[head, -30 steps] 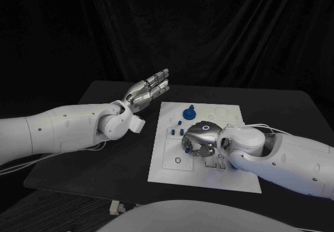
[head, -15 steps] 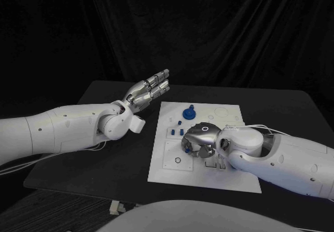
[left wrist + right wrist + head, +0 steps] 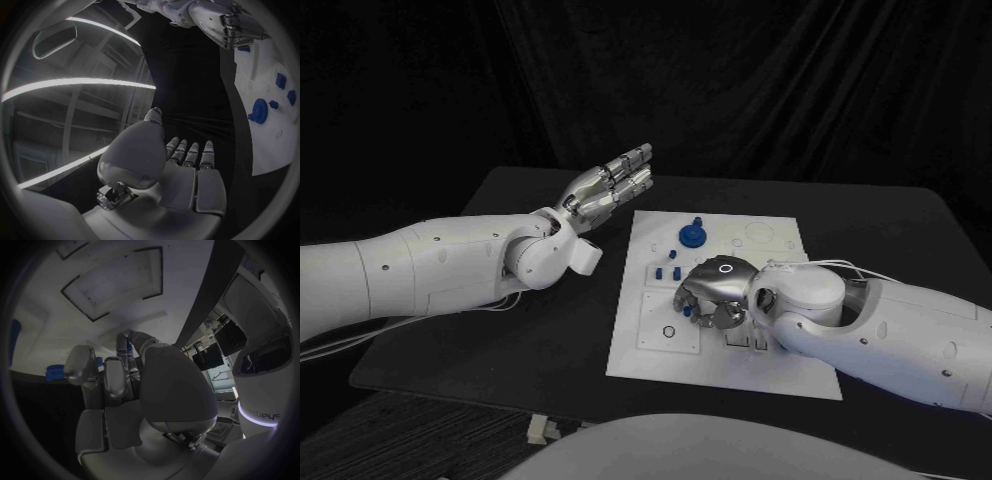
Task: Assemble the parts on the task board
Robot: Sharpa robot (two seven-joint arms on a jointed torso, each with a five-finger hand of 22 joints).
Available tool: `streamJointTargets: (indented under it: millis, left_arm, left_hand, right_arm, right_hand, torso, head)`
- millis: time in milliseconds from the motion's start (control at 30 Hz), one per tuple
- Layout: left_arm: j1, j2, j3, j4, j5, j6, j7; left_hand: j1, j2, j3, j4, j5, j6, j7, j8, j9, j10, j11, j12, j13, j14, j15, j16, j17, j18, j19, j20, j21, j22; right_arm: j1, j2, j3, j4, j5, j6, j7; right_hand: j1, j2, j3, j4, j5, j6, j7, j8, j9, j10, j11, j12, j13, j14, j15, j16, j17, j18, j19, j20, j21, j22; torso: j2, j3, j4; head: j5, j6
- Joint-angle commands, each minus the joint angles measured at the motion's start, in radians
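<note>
Your right robot hand (image 3: 714, 292) curls fingers-down over the middle of the task board (image 3: 776, 375); whether it pinches a part you cannot tell, as the fingertips are hidden. Your left robot hand (image 3: 607, 183) hovers spread, empty, above the surface (image 3: 488, 330). Blue parts (image 3: 691, 235) stand just beyond; next likely calls for seating one precisely

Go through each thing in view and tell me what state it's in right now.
Left hand: raised beside the board, fingers straight, holding nothing.
Right hand: low over the board, fingers curled; whether it holds anything is hidden.
Task board: flat on the table.
Round blue part: standing on the board, untouched.
</note>
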Motion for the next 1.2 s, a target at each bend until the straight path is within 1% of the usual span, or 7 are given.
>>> streamJointTargets:
  millis: [33,200,300,500,700,1000,1200]
  left_arm:
    - [-0.001,0.003,0.001,0.0,0.008,0.011,0.103]
    - [-0.002,0.006,0.001,-0.002,0.008,0.013,0.1]
    - [-0.002,0.007,0.001,-0.004,0.008,0.013,0.099]
    - [-0.003,0.008,0.001,-0.006,0.008,0.016,0.097]
    - [-0.004,0.008,0.001,-0.007,0.008,0.018,0.094]
    - [-0.004,0.006,0.001,-0.008,0.008,0.023,0.093]
    - [-0.004,0.008,0.001,-0.009,0.008,0.026,0.091]
  left_hand:
    - [0.008,0.0,-0.005,-0.001,0.005,0.002,0.007,-0.001,0.001,-0.001,0.007,0.005,0.0,0.0,0.009,-0.004,-0.001,-0.006,0.0,0.004,0.001,0.001]
    - [0.013,0.001,-0.004,-0.001,0.013,0.002,0.01,-0.001,0.001,-0.002,0.008,0.005,0.0,0.0,0.009,-0.004,-0.001,-0.005,0.0,0.005,0.001,0.001]
    - [0.015,0.001,-0.004,-0.002,0.015,0.003,0.01,-0.001,0.001,-0.002,0.009,0.006,0.0,0.0,0.009,-0.004,-0.001,-0.005,0.0,0.005,0.001,0.001]
    - [0.018,0.001,-0.004,-0.002,0.02,0.003,0.01,-0.001,0.001,-0.002,0.01,0.006,0.0,0.0,0.008,-0.004,-0.001,-0.004,0.0,0.005,0.001,0.001]
    - [0.019,0.001,-0.004,-0.003,0.022,0.003,0.01,-0.001,0.001,-0.002,0.011,0.006,0.0,0.0,0.008,-0.004,-0.001,-0.004,0.0,0.006,0.001,0.001]
    - [0.028,0.001,-0.007,-0.001,0.025,0.003,0.004,-0.001,0.001,-0.002,0.011,0.006,0.0,0.0,0.013,-0.004,-0.001,0.003,0.003,0.028,0.003,0.005]
    - [0.032,0.003,-0.009,0.0,0.025,0.005,-0.005,0.0,0.002,-0.002,0.013,0.006,0.0,0.0,0.013,-0.004,-0.001,0.009,0.004,0.046,0.004,0.007]
  right_arm:
    - [-0.004,-0.004,-0.001,0.002,-0.008,0.006,-0.024]
    - [-0.004,-0.016,-0.001,0.01,-0.008,-0.038,-0.021]
    - [-0.004,-0.024,-0.001,0.015,-0.008,-0.065,-0.016]
    - [-0.004,-0.048,-0.001,0.03,-0.008,-0.118,-0.003]
    - [0.011,-0.097,-0.001,0.064,-0.008,-0.172,0.008]
    - [0.092,-0.194,-0.001,0.122,-0.024,-0.261,-0.013]
    - [0.167,-0.261,-0.001,0.146,-0.031,-0.29,-0.043]
  right_hand:
    - [-0.011,0.0,0.002,0.007,-0.024,-0.034,-0.016,-0.018,-0.011,-0.007,0.002,-0.005,0.002,-0.01,0.001,-0.007,-0.003,0.02,-0.007,0.001,-0.008,0.13]
    - [-0.016,-0.002,-0.009,0.019,-0.054,-0.115,-0.054,-0.058,-0.044,-0.012,0.004,-0.005,0.006,-0.011,0.002,-0.008,-0.008,0.021,-0.006,0.002,-0.016,0.129]
    - [-0.015,-0.004,-0.032,0.037,-0.076,-0.253,-0.09,-0.08,-0.094,-0.011,0.004,-0.005,0.008,-0.017,0.002,-0.017,-0.023,0.023,-0.011,0.003,-0.032,0.126]
    - [0.0,-0.003,-0.067,0.066,-0.09,-0.325,-0.107,-0.081,-0.126,-0.007,0.003,-0.006,0.009,-0.02,0.002,-0.024,-0.032,0.025,-0.013,0.003,-0.045,0.123]
    - [0.017,0.0,-0.089,0.094,-0.096,-0.291,-0.102,-0.066,-0.127,0.005,-0.002,-0.004,0.01,-0.017,-0.002,-0.023,-0.031,0.024,-0.009,0.0,-0.045,0.125]
    - [0.031,0.002,-0.096,0.121,-0.098,-0.114,-0.059,-0.01,-0.104,0.035,-0.013,-0.002,0.01,-0.005,-0.012,-0.013,-0.02,0.021,0.008,-0.008,-0.026,0.131]
    - [-0.006,0.001,-0.105,0.138,-0.145,-0.07,-0.055,-0.006,-0.12,0.003,0.016,-0.115,-0.052,0.081,0.005,0.103,0.143,-0.031,0.13,-0.002,0.245,0.2]
  torso:
    - [0.0,0.0,0.0005]
    - [0.0,0.0,0.0003]
    - [0.0,0.0001,0.0005]
    - [0.0,0.0001,0.0003]
    - [0.0,0.0001,0.0003]
    - [0.0,0.0002,0.0002]
    - [0.0,0.0003,0.0002]
  head:
    - [0.001,0.0]
    - [0.0,0.0]
    - [-0.002,0.0]
    - [0.0,0.0]
    - [0.002,0.0]
    - [-0.003,0.0]
    - [-0.014,0.0]
